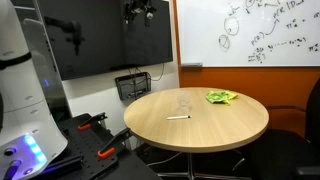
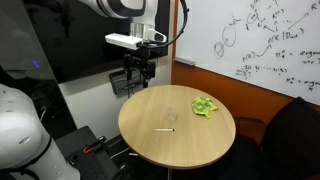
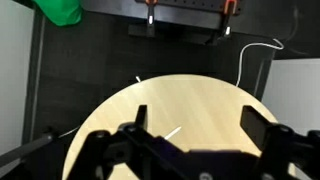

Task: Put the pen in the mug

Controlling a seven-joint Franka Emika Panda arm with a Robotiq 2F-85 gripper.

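Note:
A thin white pen point(image 1: 178, 117) lies flat on the round wooden table point(image 1: 230, 125), near its middle. It shows in both exterior views point(image 2: 166, 131) and in the wrist view point(image 3: 173, 132). A small clear glass mug point(image 1: 184, 101) stands upright just behind the pen, also seen from the other side point(image 2: 172, 116). I cannot make the mug out in the wrist view. My gripper point(image 2: 135, 70) hangs high above the table's left part, open and empty. Its two fingers point(image 3: 198, 125) frame the pen from far above.
A crumpled green cloth point(image 1: 221, 97) lies on the table beyond the mug, also in the other exterior view point(image 2: 205, 105). A whiteboard point(image 1: 250, 30) and a dark screen point(image 1: 100, 35) stand behind. Red-handled tools point(image 1: 90, 123) lie on a low stand beside the table.

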